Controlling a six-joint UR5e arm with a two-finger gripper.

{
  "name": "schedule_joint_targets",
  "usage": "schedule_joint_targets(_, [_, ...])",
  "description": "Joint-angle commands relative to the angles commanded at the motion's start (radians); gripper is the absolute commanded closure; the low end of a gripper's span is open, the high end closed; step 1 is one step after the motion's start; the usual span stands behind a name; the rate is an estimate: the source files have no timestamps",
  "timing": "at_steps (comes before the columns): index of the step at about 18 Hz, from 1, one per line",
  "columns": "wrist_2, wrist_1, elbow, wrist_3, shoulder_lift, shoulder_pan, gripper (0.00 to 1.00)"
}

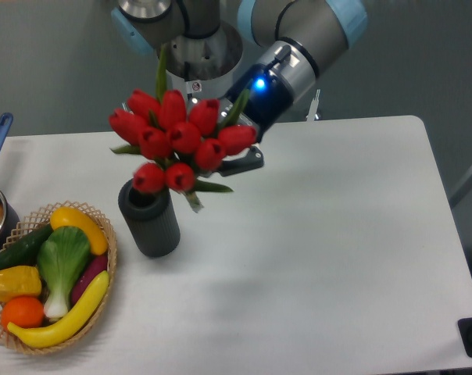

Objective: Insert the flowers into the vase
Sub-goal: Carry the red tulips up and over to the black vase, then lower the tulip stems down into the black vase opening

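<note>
Vase (149, 218) upright on the table, left of centre, mouth partly hidden by the lowest buds. Flowers (176, 139) carried above it, blooms toward the camera, stem ends visible just below them. Gripper (237, 148) behind and right, pinching the stems. My read: bunch must tip vertical, stems down, over the mouth.

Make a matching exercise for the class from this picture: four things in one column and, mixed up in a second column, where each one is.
Things:
1. flowers
2. vase
3. wicker basket
4. orange

Places:
A. standing on the table right of the basket
B. at the table's left edge
C. held in the gripper above the vase
D. in the basket's near left corner

Pairs: 1-C, 2-A, 3-B, 4-D
</note>
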Motion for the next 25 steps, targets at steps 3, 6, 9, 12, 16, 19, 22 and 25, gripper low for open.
schedule_joint_targets(3, [0.0, 0.0, -0.052, 0.0, 0.045, -0.012, 1.0])
schedule_joint_targets(6, [0.0, 0.002, -0.089, 0.023, 0.057, -0.034, 1.0])
schedule_joint_targets(9, [0.0, 0.003, -0.107, 0.046, 0.054, -0.061, 1.0])
schedule_joint_targets(12, [0.0, 0.003, -0.127, 0.069, 0.048, -0.072, 1.0])
schedule_joint_targets(16, [0.0, 0.003, -0.17, 0.127, 0.045, -0.074, 1.0])
schedule_joint_targets(19, [0.0, 0.003, -0.18, 0.152, 0.032, -0.075, 1.0])
schedule_joint_targets(22, [0.002, 0.003, -0.198, 0.184, 0.02, -0.077, 1.0])
schedule_joint_targets(25, [0.002, 0.003, -0.233, 0.267, -0.004, -0.075, 1.0])
